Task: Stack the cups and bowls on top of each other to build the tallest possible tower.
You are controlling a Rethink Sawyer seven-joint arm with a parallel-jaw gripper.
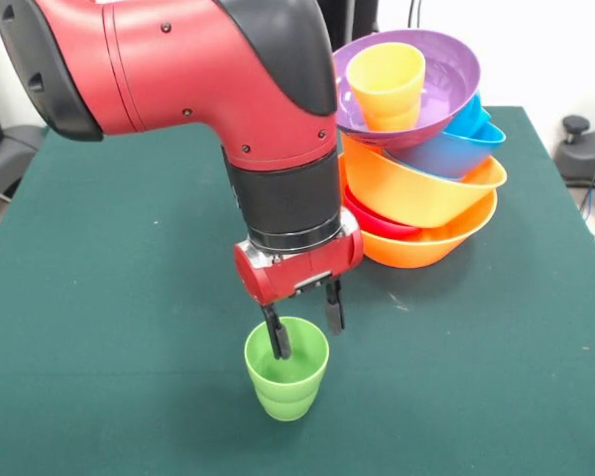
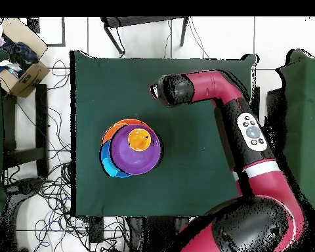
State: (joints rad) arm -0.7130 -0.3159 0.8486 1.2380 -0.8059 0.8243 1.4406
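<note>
You have the green table [image 1: 99, 297] spread across both views, and over it the red and black arm [image 1: 198, 69], which bends down from above in the front view and, seen from overhead, reaches from the base across to the table's middle.

Next in size is the tower [image 1: 421, 149], standing on the cloth beside the arm and leaning. At its base you see a large orange bowl [image 1: 446, 238]; nested in it is the red bowl [image 1: 377, 220], of which only a strip of rim shows. Above that sits the second orange bowl [image 1: 426, 188], then blue bowls [image 1: 466, 144] — you can make out two rims, perhaps more, since they overlap. The wide purple bowl [image 1: 446, 79] tops the stack, tilted toward the camera, and the yellow cup [image 1: 385, 87] stands upright inside it.

The gripper [image 1: 305, 317] hangs at the end of the arm, well apart from the tower. Its two fingers are spread — one dips inside the green cup [image 1: 287, 372], the other hangs just outside the rim, so they straddle the cup's wall. You cannot tell whether they press on it. The green cup stands upright on the cloth, alone.
</note>
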